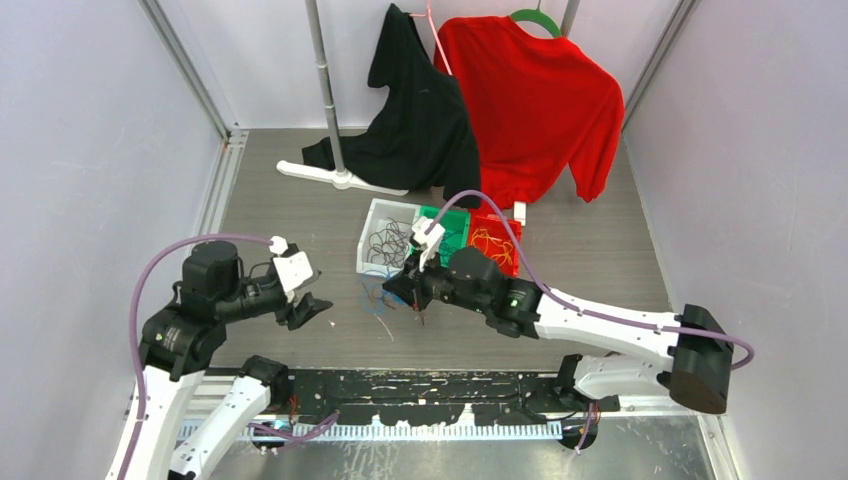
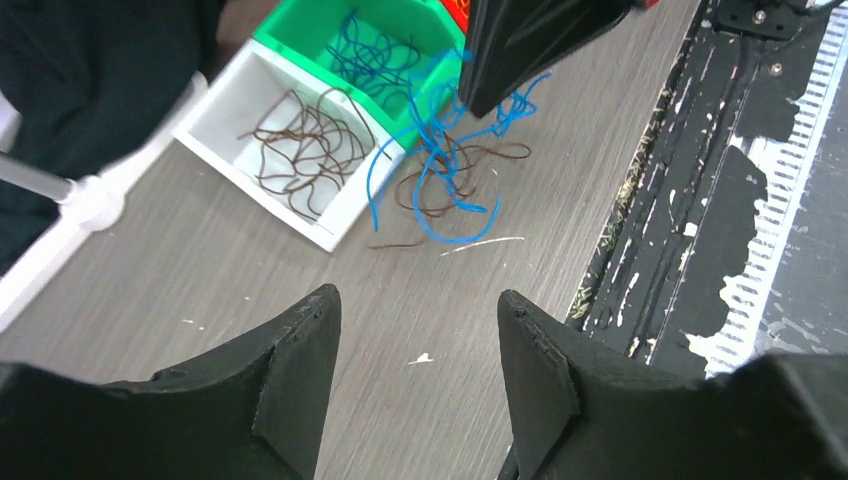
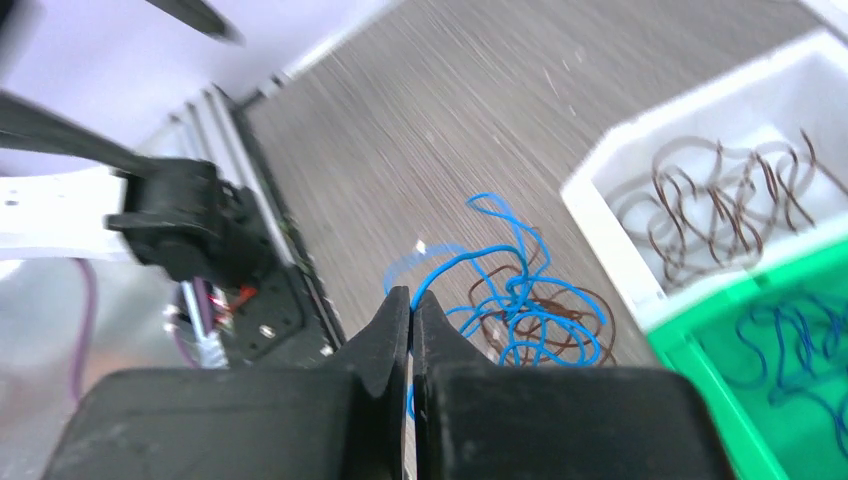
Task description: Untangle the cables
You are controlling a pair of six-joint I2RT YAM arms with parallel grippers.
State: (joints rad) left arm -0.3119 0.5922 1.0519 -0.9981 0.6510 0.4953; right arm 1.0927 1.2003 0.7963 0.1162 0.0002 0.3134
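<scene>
One blue cable [image 3: 497,207] from tangle [image 3: 535,315] pinched in right gripper [image 3: 411,293]; left gripper [image 2: 418,295] partly open, empty, apart.

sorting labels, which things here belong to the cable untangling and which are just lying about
Job: tangle of thin blue and brown wires; white plastic bin; green plastic bin; red plastic bin.
Lying about: black garment; red sweater; grey metal stand.

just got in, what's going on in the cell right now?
The right gripper is shut on a blue cable at the blue-and-brown tangle, which lies on the table in front of the bins. The left gripper is open and empty, off to the side. The white bin already holds brown cables, the green bin blue ones.
</scene>
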